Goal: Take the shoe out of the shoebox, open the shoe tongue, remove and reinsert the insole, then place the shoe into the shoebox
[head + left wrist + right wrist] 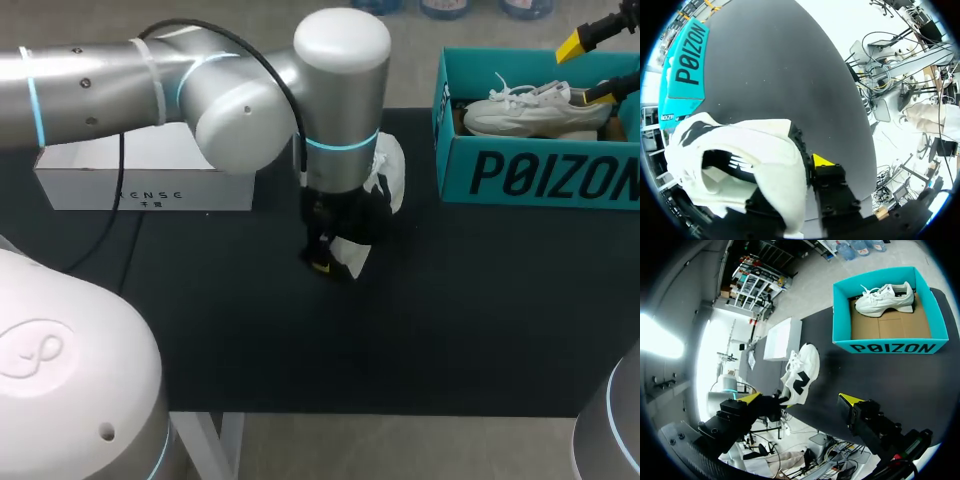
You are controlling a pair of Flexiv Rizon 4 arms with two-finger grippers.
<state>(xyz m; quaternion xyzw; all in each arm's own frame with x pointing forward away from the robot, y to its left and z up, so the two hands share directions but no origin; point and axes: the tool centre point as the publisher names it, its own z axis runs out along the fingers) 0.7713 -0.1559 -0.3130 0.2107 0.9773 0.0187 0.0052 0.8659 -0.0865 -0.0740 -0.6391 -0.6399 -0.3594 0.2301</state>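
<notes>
A white shoe with black markings [385,170] is held above the black table [480,330], its heel end low at the left gripper [322,262]. In the left wrist view that gripper [792,185] is shut on the shoe [740,145]: one yellow-tipped finger [822,161] presses the outside of the heel wall, and the other is inside the opening, mostly hidden. The teal shoebox [540,175] at the far right holds a second white shoe [535,110]. My right gripper [590,70] hangs open over the box. From its wrist view, its gripper [800,399] is empty, with the shoebox [890,342] and held shoe [802,372] ahead.
A white rectangular box [140,180] lies at the back left of the table, also seen as a white box [782,337] beyond the shoe. The left arm's big elbow [250,100] hangs over the table's middle back.
</notes>
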